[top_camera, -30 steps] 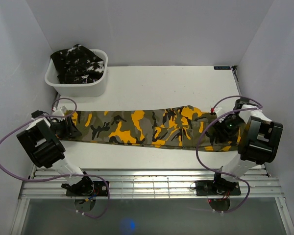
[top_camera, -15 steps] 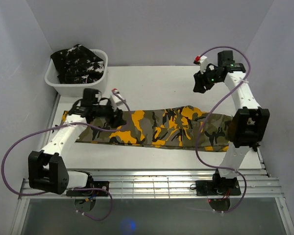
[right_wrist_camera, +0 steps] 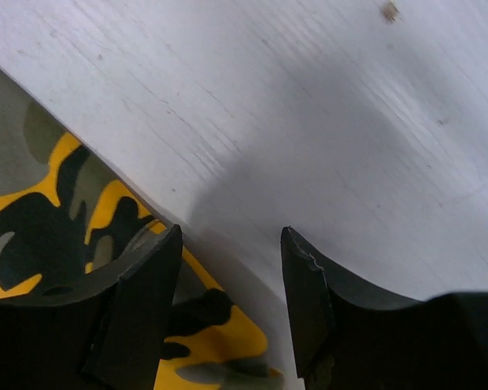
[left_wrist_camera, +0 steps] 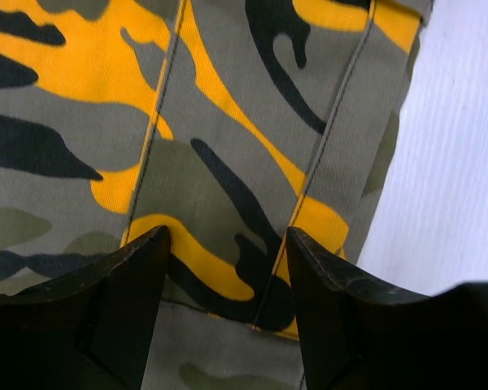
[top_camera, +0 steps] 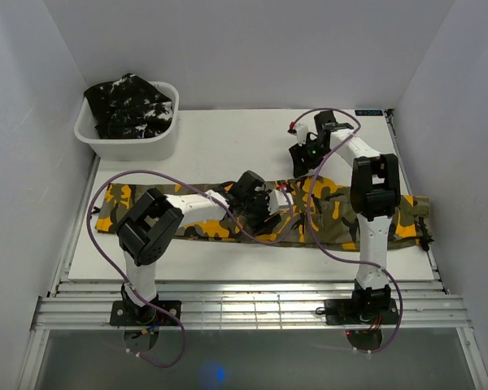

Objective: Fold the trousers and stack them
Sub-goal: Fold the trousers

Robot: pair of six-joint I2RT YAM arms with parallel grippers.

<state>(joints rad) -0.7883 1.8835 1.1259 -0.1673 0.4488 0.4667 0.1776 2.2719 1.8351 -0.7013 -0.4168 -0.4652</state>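
Overhead view of a white tabletop point(top_camera: 228, 146) with a long pair of olive-grey camouflage cloth trousers with orange-yellow and black patches point(top_camera: 329, 210) lying stretched out flat from the left side to the right. Both arms and their purple cables cross the cloth and hide parts of it.

The left pincer point(top_camera: 259, 218) is low over the middle of these trousers. In its wrist view the left pincer point(left_wrist_camera: 228, 268) has its black fingers point(left_wrist_camera: 130, 317) spread apart, with flat seamed cloth showing between them and nothing clamped. Whether the tips touch the cloth cannot be made out.

The right pincer point(top_camera: 301, 162) reaches to the far edge of the trousers. Its wrist view shows the right pincer point(right_wrist_camera: 228, 276) also parted, with bare tabletop between the fingers and a corner of the patterned cloth under the left finger point(right_wrist_camera: 138, 301).

A white plastic tub point(top_camera: 134, 146) in the far left corner holds bundled black trousers with white flecks point(top_camera: 130, 104), whose shape is hard to read.
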